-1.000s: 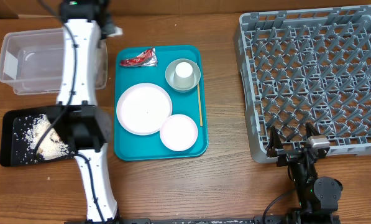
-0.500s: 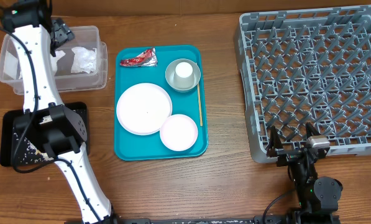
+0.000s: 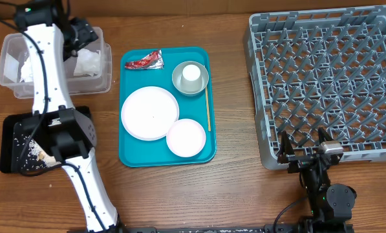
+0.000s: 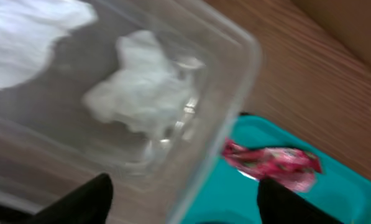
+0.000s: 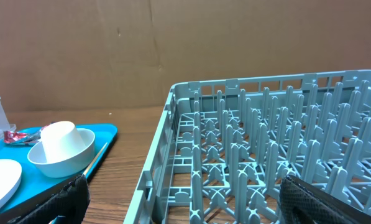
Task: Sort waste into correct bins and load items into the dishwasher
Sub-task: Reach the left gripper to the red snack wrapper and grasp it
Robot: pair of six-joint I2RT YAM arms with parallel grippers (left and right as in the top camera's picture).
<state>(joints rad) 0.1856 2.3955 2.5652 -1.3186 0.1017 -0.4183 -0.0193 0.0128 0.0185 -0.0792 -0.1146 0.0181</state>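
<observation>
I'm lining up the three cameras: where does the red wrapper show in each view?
Overhead: red wrapper at the teal tray's upper-left corner.
Left wrist: lower right, on the tray, beside the clear tub's corner.
Right wrist: small, far left, left of the bowl.
Shared landmark: the teal tray.

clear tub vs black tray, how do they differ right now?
Walls: the clear tub is deep and see-through; the black tray is shallow and opaque. Contents: the clear tub holds crumpled white napkins; the black tray holds scattered white grains. Place: the clear tub sits farther back, the black tray nearer the robot. Both are rectangular and lie left of the teal tray.
</observation>
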